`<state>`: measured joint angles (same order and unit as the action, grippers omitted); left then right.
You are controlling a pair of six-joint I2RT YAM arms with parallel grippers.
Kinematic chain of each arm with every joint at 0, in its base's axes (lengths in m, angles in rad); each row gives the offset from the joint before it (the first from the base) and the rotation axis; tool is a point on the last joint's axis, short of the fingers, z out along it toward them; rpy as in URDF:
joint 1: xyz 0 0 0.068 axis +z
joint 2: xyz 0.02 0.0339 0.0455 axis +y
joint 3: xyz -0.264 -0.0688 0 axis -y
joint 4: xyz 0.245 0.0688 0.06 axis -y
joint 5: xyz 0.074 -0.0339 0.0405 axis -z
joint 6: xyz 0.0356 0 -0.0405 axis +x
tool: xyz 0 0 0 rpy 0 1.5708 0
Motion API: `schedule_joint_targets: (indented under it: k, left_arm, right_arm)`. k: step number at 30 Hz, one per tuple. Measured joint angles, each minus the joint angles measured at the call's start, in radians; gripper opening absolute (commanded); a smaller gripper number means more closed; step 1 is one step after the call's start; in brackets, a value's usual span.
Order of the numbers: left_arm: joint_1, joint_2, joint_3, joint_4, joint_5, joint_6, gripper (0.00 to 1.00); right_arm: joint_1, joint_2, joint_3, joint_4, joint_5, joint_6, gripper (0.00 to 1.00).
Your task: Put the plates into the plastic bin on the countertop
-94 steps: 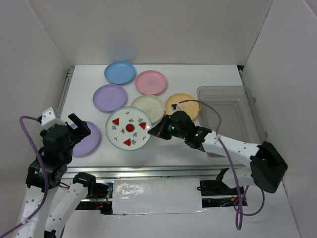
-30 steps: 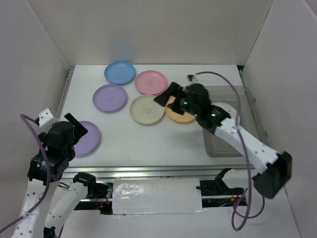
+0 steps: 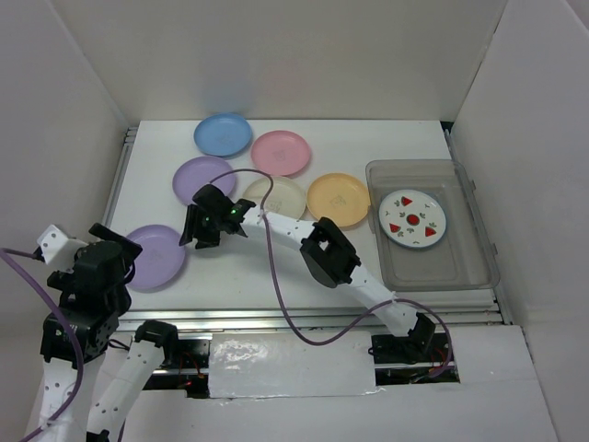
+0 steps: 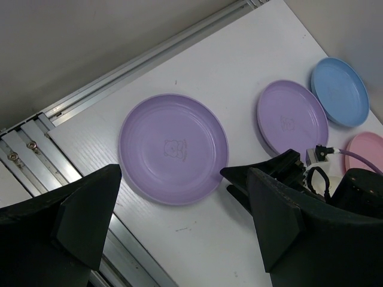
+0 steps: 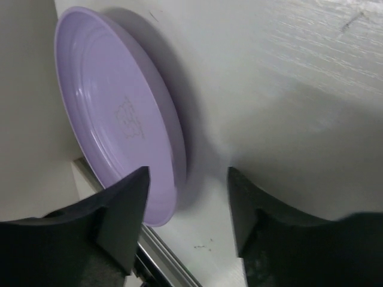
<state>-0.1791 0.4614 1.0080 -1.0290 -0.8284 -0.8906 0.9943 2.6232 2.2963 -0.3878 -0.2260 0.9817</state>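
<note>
While the fruit plate (image 3: 411, 217) lies flat in the bin (image 3: 467, 273) at the far right, six plates wait on the countertop (image 3: 239, 276): blue (image 3: 223, 134), pink (image 3: 281, 153), far purple (image 3: 198, 180), cream (image 3: 285, 193), orange (image 3: 338, 200) and near purple (image 3: 155, 260). The right gripper (image 3: 198, 230) reaches across the table to the left side, low and angled at the near purple plate. Its jaws stand apart around nothing, lined up just beside the plate's raised rim, probably to pinch that edge, since a shallow plate offers no other hold. The left gripper (image 4: 184, 173) hovers above the same plate, spread wide and empty. It may be set to steady the plate, though both arms so close together risk a bump.
</note>
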Motion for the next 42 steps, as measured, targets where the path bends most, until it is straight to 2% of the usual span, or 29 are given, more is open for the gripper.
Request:
schedule_joint_targets:
  k: [2,7,11,17,26,28,31,33,34,35,40,42]
  left_arm:
    - [0.0,-0.002,0.0,0.003,0.003,0.001,0.99]
    - [0.0,-0.018,0.0,0.006,0.006,0.002,0.99]
    - [0.0,-0.032,0.0,0.012,0.012,0.004,0.99]
    - [0.0,-0.035,0.0,0.013,0.02,0.023,0.99]
    - [0.0,-0.055,0.0,0.034,0.041,0.032,0.99]
    - [0.0,-0.059,0.0,0.039,0.044,0.039,0.99]
    - [0.0,-0.066,0.0,0.044,0.048,0.05,0.99]
    - [0.0,-0.067,0.0,0.047,0.048,0.051,0.99]
    - [0.0,-0.067,0.0,0.05,0.049,0.051,0.99]
    - [0.0,-0.067,-0.001,0.05,0.049,0.051,0.99]
    - [0.0,-0.067,-0.008,0.056,0.05,0.054,0.99]
    - [0.0,-0.067,-0.01,0.057,0.053,0.055,0.99]
  right_arm:
    - [0.0,0.001,0.002,-0.021,-0.002,-0.001,0.52]
    - [0.0,0.003,0.006,-0.06,-0.031,-0.005,0.52]
    - [0.0,0.018,0.027,-0.079,-0.058,-0.014,0.45]
    - [0.0,0.025,0.047,-0.105,-0.077,-0.018,0.46]
    - [0.003,0.05,0.086,-0.126,-0.081,-0.028,0.39]
    - [0.003,0.05,0.086,-0.129,-0.081,-0.029,0.35]
    - [0.003,0.05,0.086,-0.13,-0.082,-0.031,0.23]
    - [0.003,0.05,0.086,-0.131,-0.082,-0.029,0.24]
    - [0.003,0.051,0.084,-0.131,-0.081,-0.028,0.29]
    - [0.003,0.051,0.079,-0.126,-0.081,-0.024,0.31]
    - [0.003,0.016,-0.042,-0.015,-0.103,0.015,0.33]
    - [0.002,0.014,-0.05,-0.001,-0.105,0.024,0.3]
